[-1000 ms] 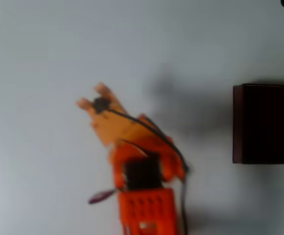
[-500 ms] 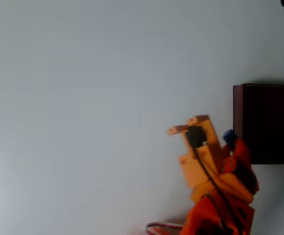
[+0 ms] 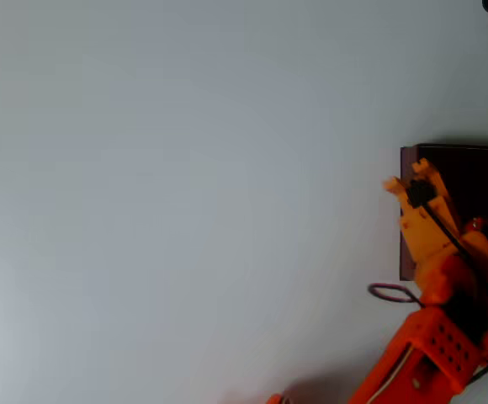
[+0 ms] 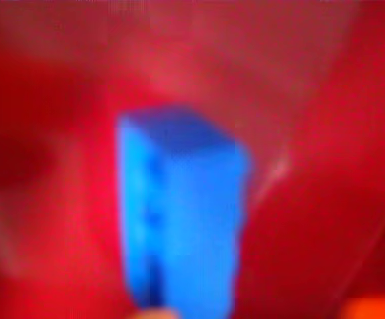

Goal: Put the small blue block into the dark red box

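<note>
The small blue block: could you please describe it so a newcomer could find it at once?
Start at the dark red box on the table's right edge in the overhead view, where the orange gripper reaches. In the wrist view, the small blue block stands against red, the sole blue thing.

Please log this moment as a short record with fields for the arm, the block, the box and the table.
arm: orange, reaching from the lower right of the overhead view, gripper over the near wall of the dark red box
block: small blue block fills the middle of the blurred wrist view, red box surface behind it
grip: block appears to be being let go; jaws too blurred to confirm
box: at the right edge of the overhead view, dark interior
table: plain white table
</note>
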